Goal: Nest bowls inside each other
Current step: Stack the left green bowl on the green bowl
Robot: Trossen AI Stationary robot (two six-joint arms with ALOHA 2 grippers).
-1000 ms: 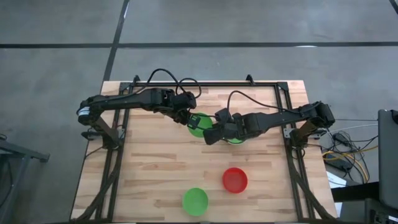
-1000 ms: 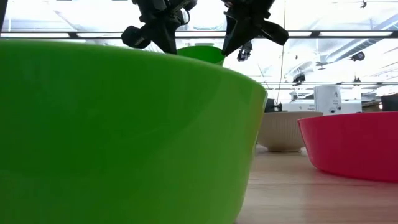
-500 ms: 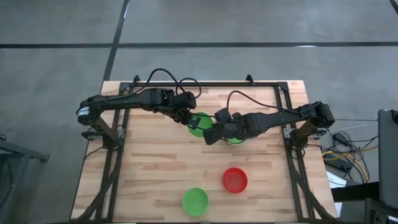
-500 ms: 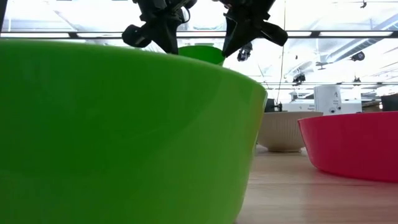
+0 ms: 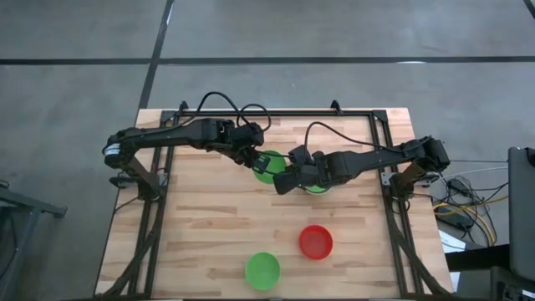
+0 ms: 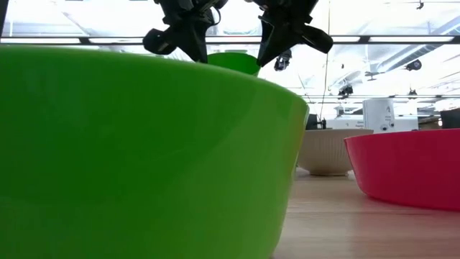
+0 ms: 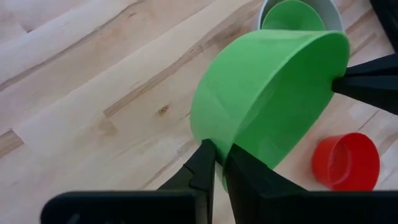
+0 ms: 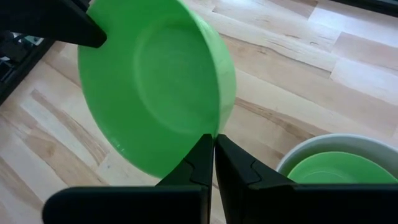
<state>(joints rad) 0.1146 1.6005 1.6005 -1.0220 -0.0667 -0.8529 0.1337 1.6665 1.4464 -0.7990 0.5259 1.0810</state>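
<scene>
- Both grippers, left (image 5: 261, 164) and right (image 5: 282, 181), meet mid-table in high view, each pinching one rim of held green bowl (image 5: 266, 165); red bowl (image 5: 316, 241) and lone green bowl (image 5: 262, 270) near edge, well apart.
- Low view: lone green bowl fills left foreground, red bowl right, white bowl (image 6: 333, 151) behind.
- Left wrist: fingers (image 7: 205, 163) clamped on tilted rim; beyond, white bowl holding nested green bowl (image 7: 292, 15).
- Right wrist: fingers (image 8: 202, 155) together on opposite rim.
</scene>
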